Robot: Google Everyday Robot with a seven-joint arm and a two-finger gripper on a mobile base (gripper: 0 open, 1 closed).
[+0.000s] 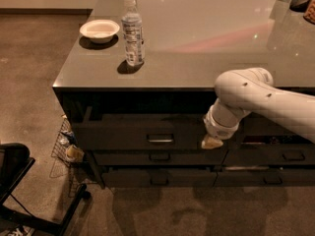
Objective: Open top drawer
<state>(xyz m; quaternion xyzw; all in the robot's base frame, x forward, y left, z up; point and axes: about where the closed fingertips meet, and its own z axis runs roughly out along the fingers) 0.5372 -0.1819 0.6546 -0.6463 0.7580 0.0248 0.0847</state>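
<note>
The top drawer (128, 134) is the dark grey front just under the countertop, with a small bar handle (160, 138) at its middle. Its front stands a little out from the cabinet, and a dark strip shows behind its upper edge. My gripper (211, 142) hangs from the white arm (256, 100) at the right end of that drawer front, to the right of the handle and not on it. I cannot tell whether it touches the front. The drawer's inside is hidden.
Shallower drawers (160, 157) lie below, and more (293, 156) to the right. A water bottle (132, 31) and a white bowl (100, 30) stand on the grey countertop (206, 38). A wire rack (69, 151) and a black chair base (19, 191) are on the floor at left.
</note>
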